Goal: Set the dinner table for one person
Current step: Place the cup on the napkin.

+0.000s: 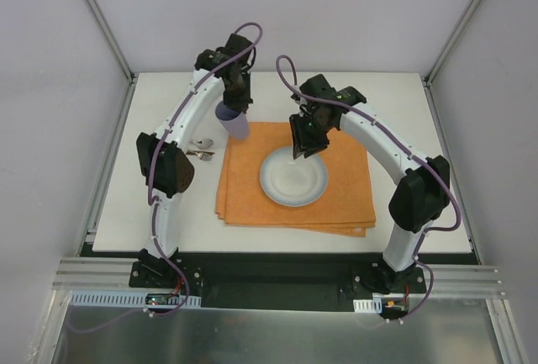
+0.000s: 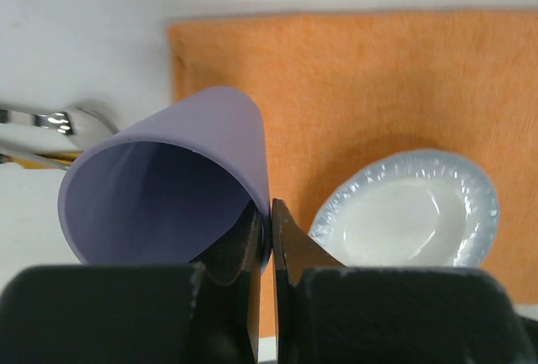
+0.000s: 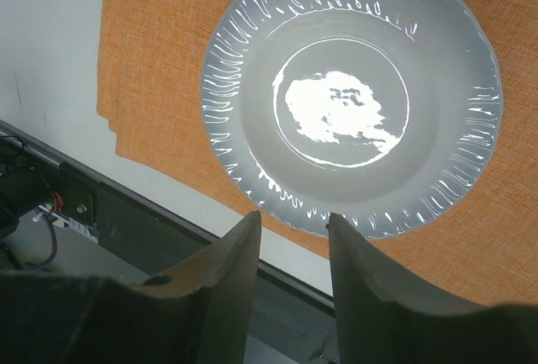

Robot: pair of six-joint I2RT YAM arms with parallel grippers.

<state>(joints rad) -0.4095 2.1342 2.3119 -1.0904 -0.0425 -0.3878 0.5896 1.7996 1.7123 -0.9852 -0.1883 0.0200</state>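
My L pincer (image 2: 271, 229) is clenched on one wall of the purple cup (image 2: 168, 171); tilted, it could slip or topple at set-down. R pincer (image 3: 294, 246) is parted, empty, over the plate (image 3: 353, 95).

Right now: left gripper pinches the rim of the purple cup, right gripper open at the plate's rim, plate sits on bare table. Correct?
One error: the plate sits on the orange placemat, not on bare table; the top external view shows it. The rest stands: left gripper pinches the rim of the purple cup, right gripper open at the plate's rim.
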